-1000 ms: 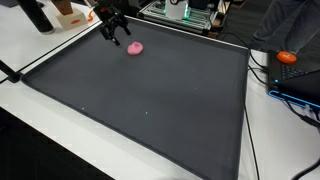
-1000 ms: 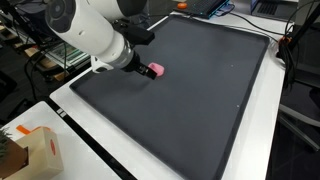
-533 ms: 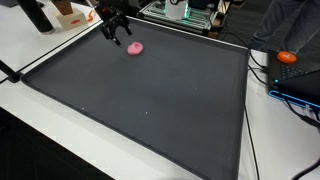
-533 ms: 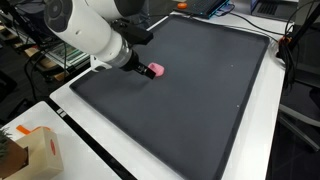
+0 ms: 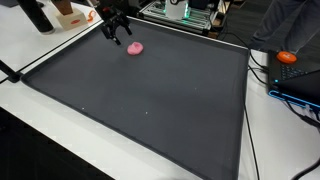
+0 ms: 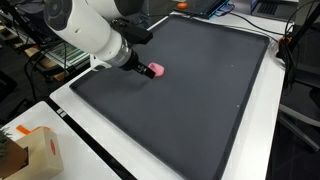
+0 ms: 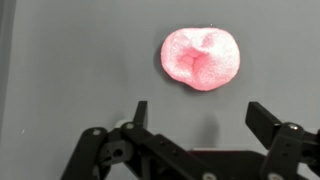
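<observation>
A small pink, lumpy soft object [image 5: 134, 47] lies on the dark mat near its far corner; it also shows in the other exterior view [image 6: 155, 71] and in the wrist view [image 7: 202, 58]. My gripper [image 5: 119, 36] hangs just beside it, a little above the mat, with fingers spread open and empty [image 7: 203, 115]. In the wrist view the pink object sits just beyond the fingertips, not between them. In an exterior view the white arm [image 6: 95, 35] hides most of the gripper [image 6: 138, 64].
The dark mat [image 5: 150, 100] covers a white table. An orange object [image 5: 288, 57] and cables lie past one edge, a cardboard box [image 6: 35, 152] on a separate white table, and equipment [image 5: 185, 12] stands behind the mat.
</observation>
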You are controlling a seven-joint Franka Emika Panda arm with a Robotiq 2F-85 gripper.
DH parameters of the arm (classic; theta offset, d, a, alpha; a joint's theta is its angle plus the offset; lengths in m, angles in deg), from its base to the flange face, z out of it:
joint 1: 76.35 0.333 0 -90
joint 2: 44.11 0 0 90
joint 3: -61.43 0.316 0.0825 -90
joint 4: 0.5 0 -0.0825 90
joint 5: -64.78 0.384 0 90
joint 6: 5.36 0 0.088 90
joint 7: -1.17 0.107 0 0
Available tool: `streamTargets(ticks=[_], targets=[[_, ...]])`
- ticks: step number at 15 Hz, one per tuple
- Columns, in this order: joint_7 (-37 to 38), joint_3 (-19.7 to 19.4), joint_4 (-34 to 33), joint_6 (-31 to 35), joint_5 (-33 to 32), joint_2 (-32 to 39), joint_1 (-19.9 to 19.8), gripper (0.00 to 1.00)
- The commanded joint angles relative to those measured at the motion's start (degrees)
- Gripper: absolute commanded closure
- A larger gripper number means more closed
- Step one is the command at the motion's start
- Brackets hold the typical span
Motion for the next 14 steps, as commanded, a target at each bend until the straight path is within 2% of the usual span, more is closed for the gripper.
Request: streamTargets(ticks=[1,8,14], targets=[[0.5,-0.07,1.46,1.33,0.24,-1.4,0.75,0.0],[1.43,0.27,1.09,1.81,-2.64,-4.3,2.74,0.0],[5.74,1.43,1.7,3.91,-10.49,-9.88,5.68,0.0]])
